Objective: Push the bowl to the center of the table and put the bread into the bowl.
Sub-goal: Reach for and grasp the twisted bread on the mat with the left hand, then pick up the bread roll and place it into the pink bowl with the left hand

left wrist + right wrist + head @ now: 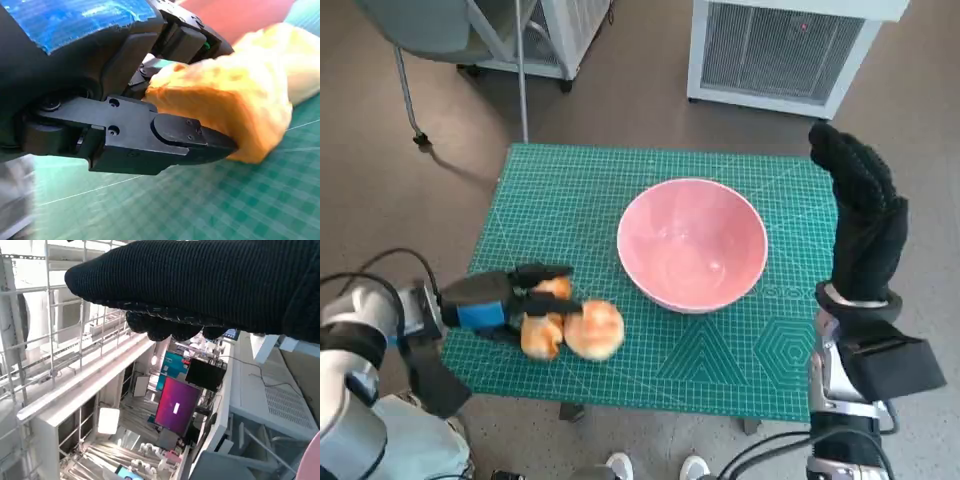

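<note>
The pink bowl [692, 243] stands empty near the middle of the green mat [570, 210], slightly right of centre. The golden bread [578, 326] lies on the mat near its front left edge. My left hand [505, 298] reaches in from the left and its black fingers [165, 137] close around the bread [235, 110], which still touches the mat. My right hand [860, 220] is raised upright beside the bowl's right side, fingers extended, holding nothing. Its glove [200, 285] spans the top of the right wrist view, pointed up at the room.
A white grilled unit [785, 45] stands on the floor behind the table. A chair leg and a pole [521, 70] are at the back left. Shoe tips [655, 466] show below the table's front edge.
</note>
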